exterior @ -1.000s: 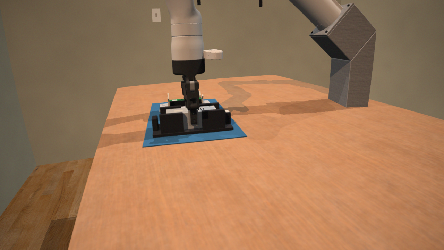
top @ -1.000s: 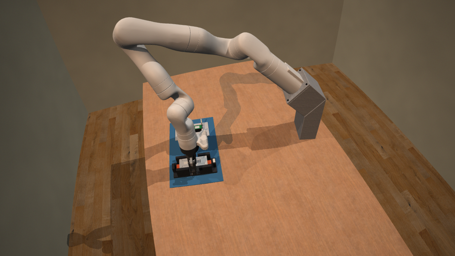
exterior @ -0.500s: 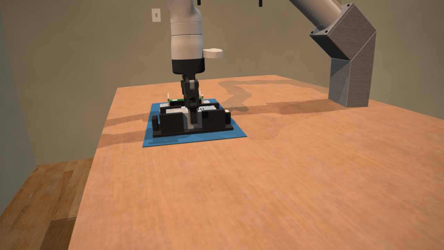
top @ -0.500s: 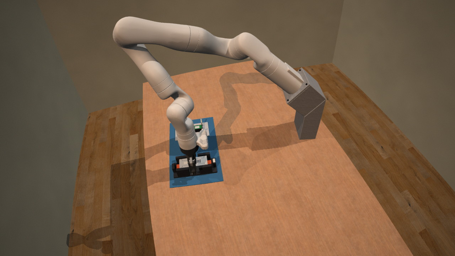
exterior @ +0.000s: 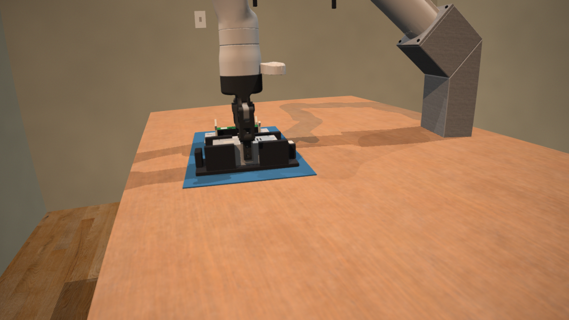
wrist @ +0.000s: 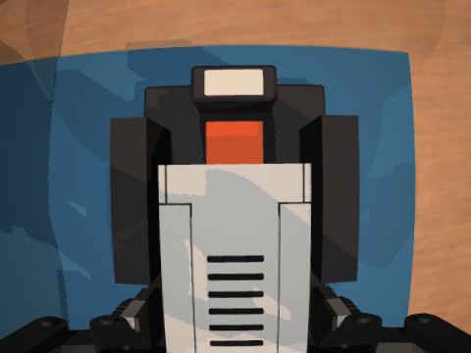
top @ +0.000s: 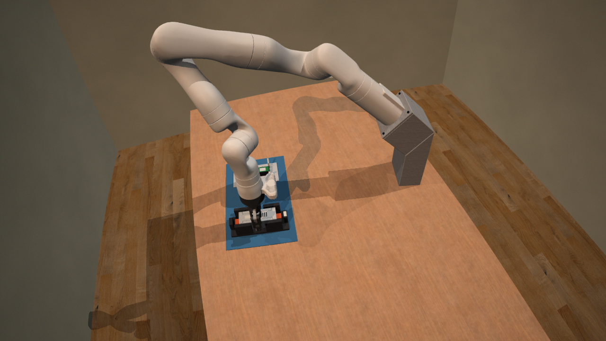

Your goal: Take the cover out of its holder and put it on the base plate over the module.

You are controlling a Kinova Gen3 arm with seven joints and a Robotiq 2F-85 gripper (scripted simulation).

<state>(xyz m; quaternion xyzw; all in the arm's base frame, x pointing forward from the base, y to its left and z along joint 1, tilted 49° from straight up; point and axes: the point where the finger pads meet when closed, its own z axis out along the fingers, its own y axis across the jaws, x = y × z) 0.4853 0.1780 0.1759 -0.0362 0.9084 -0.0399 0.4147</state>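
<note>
The light grey cover (top: 245,217) (exterior: 221,141) (wrist: 235,223), with vent slots on top, sits in its black holder (top: 242,231) (exterior: 220,157) (wrist: 131,203) on the near part of the blue mat (top: 254,243) (exterior: 238,177) (wrist: 78,137). My gripper (top: 255,221) (exterior: 247,153) (wrist: 235,311) points straight down over the middle of the cover. Its fingers have narrowed and stand on either side of the cover, close to the side walls; I see no firm contact. The base plate (top: 278,166) with the green module (top: 264,168) (exterior: 226,128) lies on the far part of the mat, partly hidden by my arm.
An orange block (wrist: 235,141) and a white tab (wrist: 234,82) sit at one end of the holder. The grey pedestal (top: 408,157) (exterior: 449,99) of my arm stands at the table's far right. The mat lies near the table's left edge.
</note>
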